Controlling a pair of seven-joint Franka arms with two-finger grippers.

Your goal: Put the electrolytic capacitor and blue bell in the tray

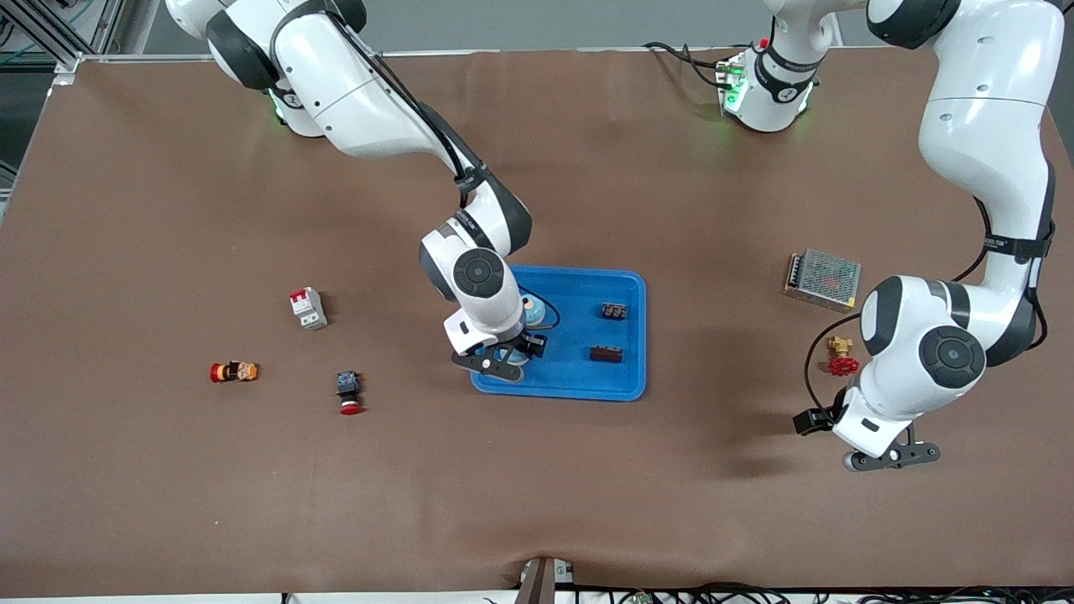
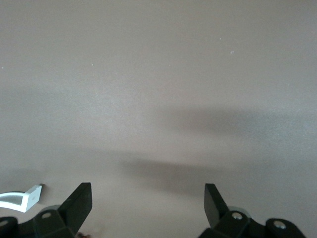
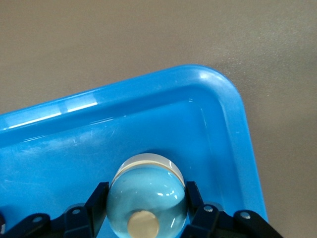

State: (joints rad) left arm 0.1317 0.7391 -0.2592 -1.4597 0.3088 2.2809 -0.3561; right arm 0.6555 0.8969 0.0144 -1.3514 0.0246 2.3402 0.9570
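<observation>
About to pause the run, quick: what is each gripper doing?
Left gripper: open, empty, over bare table.
Right gripper: shut on the round pale-blue bell, over the shallow bright-blue plastic tray.

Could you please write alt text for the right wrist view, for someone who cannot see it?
The right tool is shut on the blue bell, a glossy dome, holding it inside a corner of the tray. Brown table surrounds the tray's rim.

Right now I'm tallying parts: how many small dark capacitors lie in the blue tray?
2: both small dark capacitors in the bright-blue plastic tray, one farther from the camera, one nearer. None seems hidden.
</observation>
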